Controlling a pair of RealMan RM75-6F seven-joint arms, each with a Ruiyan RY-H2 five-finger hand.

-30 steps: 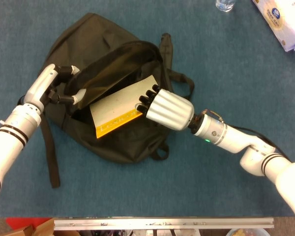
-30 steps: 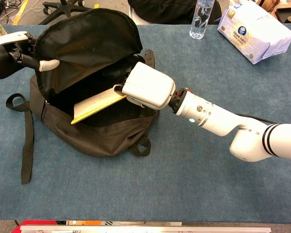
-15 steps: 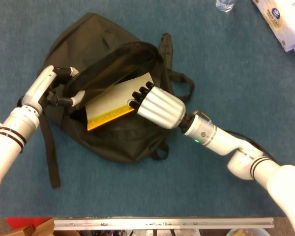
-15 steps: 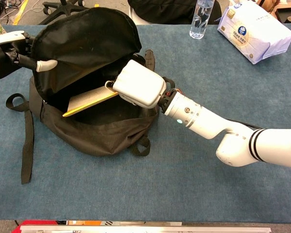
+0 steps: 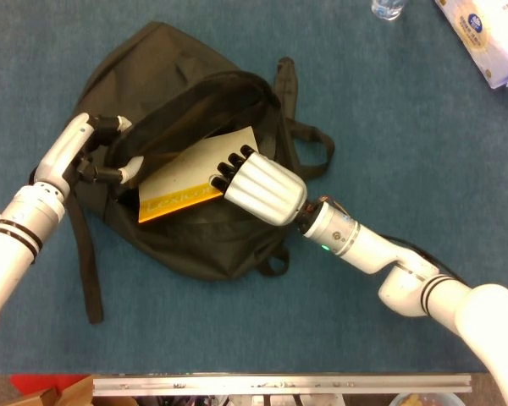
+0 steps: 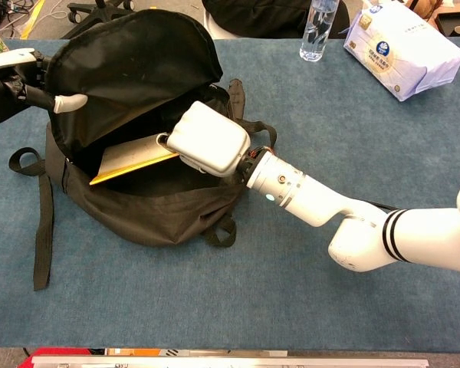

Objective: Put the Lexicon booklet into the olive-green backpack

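In the head view the booklet [image 5: 195,172] lies tilted in the mouth of the backpack [image 5: 152,76], which sits toward the desk's [image 5: 389,127] far left corner. It is a thin, flat thing with a cream cover and an orange band carrying lettering along its lower edge; it looks light and fairly stiff, though a thin cover like that would likely bend if pushed hard against the fabric. The right hand [image 5: 258,186] grasps it at its right end, fingers [image 5: 233,165] over the cover, which seems the sensible place, leaving the free end to lead into the bag. The left hand [image 5: 93,152] grips the rim of the opening and holds it up. In the chest view the booklet [image 6: 130,161] shows edge-on, slanting down to the left, its low end already inside the dark interior. The right hand [image 6: 207,142] is clenched on its upper end, and the left hand [image 6: 27,77] pinches the raised flap of the backpack [image 6: 138,207], soft and floppy cloth that would likely sag shut if let go.
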